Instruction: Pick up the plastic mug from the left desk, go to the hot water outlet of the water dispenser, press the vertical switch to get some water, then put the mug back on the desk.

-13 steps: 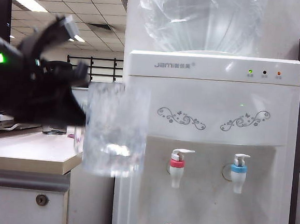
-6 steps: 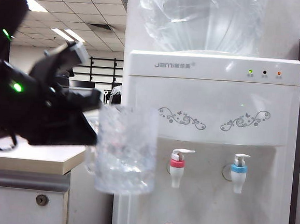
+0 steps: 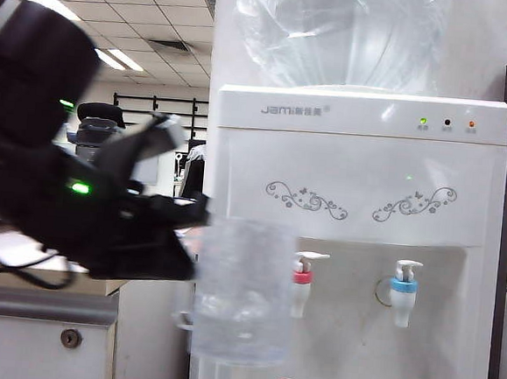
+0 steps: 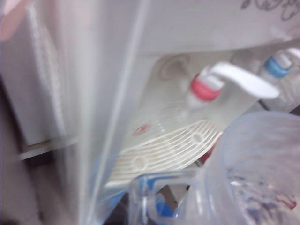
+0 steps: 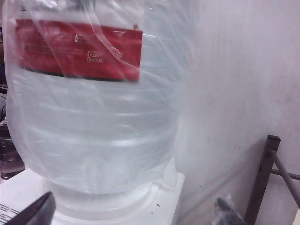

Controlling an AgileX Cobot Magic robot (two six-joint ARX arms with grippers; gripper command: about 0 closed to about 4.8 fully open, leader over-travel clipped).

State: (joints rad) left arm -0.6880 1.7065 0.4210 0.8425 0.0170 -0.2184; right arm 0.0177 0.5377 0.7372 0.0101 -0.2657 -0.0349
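Your biggest thing is the water dispenser (image 3: pixel 355 241), a tall white cabinet with a smooth glossy front, grey scroll ornaments and three small indicator lights; it fills the right half of the exterior view. On top sits the big clear bottle (image 5: pixel 93 103), round-shouldered, wrapped in crinkled plastic film, with a red label band across it. At far left you have the left desk (image 3: pixel 16 298): pale beige top with a thick edge, white drawer front with a round keyhole.

Your left arm, a bulky black mass, reaches in from the left over the desk. Its left gripper (image 3: pixel 179 236) is clamped shut on the plastic mug (image 3: pixel 241 289), holding it by the side next the arm. The mug is clear and colourless, cylindrical and upright, with a faceted, patterned wall. It hangs in the air off the desk's right edge, in front of the dispenser's left part, and overlaps the hot water outlet (image 3: pixel 301 285) from the left. That outlet is a small white tap with a red collar; the vertical switch (image 4: pixel 239 79) is the smooth white lever on top of it. A matching blue-collared tap (image 3: pixel 403 293) stands to its right. Below the taps lies a ribbed cream drip grille (image 4: pixel 164 150).

Your right gripper (image 5: pixel 133 208) is up by the bottle, its dark fingers spread wide and empty.
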